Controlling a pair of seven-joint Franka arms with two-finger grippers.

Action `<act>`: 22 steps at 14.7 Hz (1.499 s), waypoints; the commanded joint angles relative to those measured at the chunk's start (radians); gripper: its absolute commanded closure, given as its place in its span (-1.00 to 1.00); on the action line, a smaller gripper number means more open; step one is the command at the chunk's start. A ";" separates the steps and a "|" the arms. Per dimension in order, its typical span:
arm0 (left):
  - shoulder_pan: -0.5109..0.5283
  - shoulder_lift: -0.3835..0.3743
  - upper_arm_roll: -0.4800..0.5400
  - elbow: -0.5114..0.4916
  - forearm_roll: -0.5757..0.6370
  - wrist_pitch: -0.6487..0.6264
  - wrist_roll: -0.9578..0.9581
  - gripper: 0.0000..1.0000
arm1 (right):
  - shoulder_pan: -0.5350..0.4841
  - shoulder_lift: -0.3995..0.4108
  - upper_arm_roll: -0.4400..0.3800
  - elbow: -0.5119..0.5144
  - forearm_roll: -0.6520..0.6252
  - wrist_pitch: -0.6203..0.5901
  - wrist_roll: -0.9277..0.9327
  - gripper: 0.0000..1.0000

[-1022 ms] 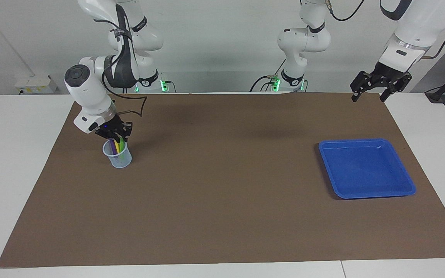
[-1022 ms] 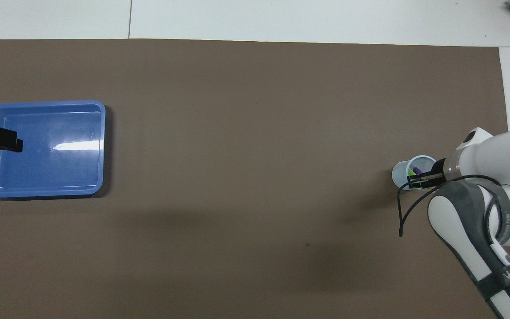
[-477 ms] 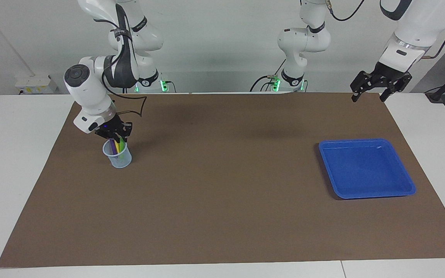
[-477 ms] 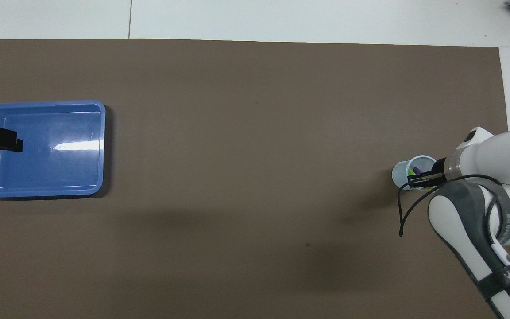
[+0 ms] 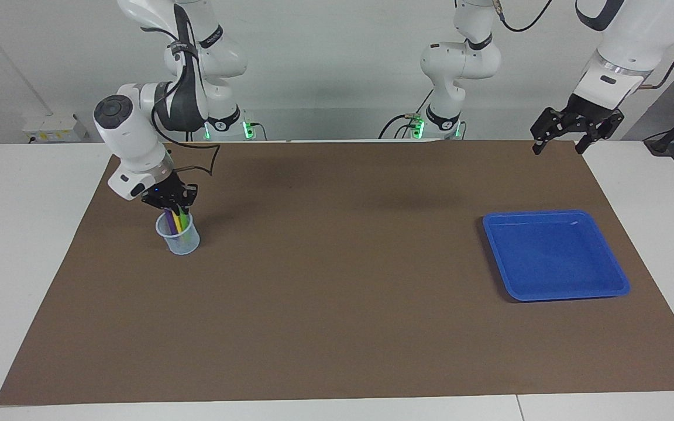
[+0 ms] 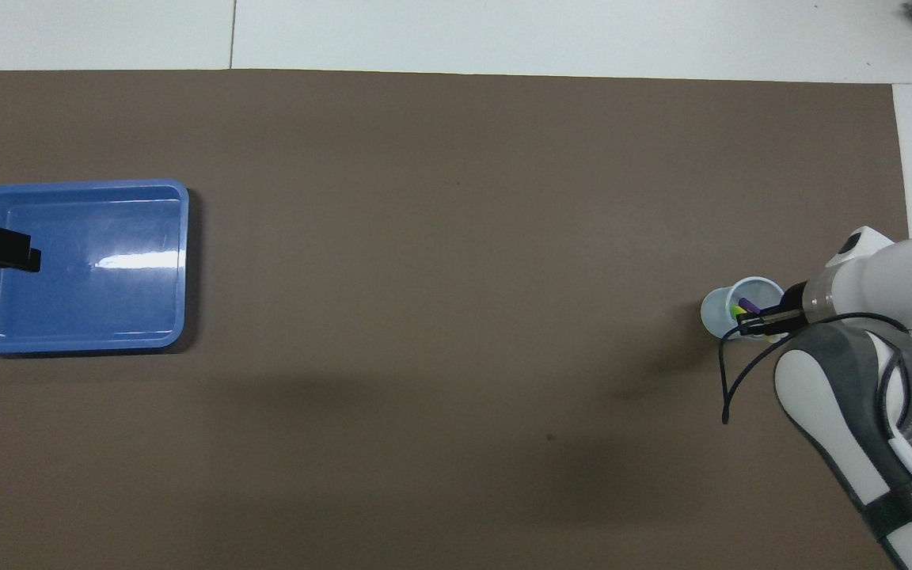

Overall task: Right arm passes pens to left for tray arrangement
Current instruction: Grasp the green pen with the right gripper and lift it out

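Brown mat [image 5: 337, 280] on white table [image 5: 21, 245]

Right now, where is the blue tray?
The tray lies on the brown mat toward the left arm's end of the table, with nothing in it, and the left pincer hangs nearby.

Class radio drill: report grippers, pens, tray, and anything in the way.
Right gripper shut at the pens in the cup; which pen, unclear. Left gripper open, waiting over the mat's edge. Tray holds no pens. No obstruction seen.
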 commanded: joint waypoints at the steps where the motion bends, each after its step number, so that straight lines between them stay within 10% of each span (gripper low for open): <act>1: -0.019 -0.014 0.013 -0.015 0.023 0.011 -0.010 -1.00 | -0.007 0.005 0.006 -0.001 0.014 -0.006 -0.038 1.00; 22: -0.019 -0.017 0.012 -0.015 0.023 0.011 -0.010 -1.00 | 0.010 -0.018 0.030 0.436 0.038 -0.511 -0.078 1.00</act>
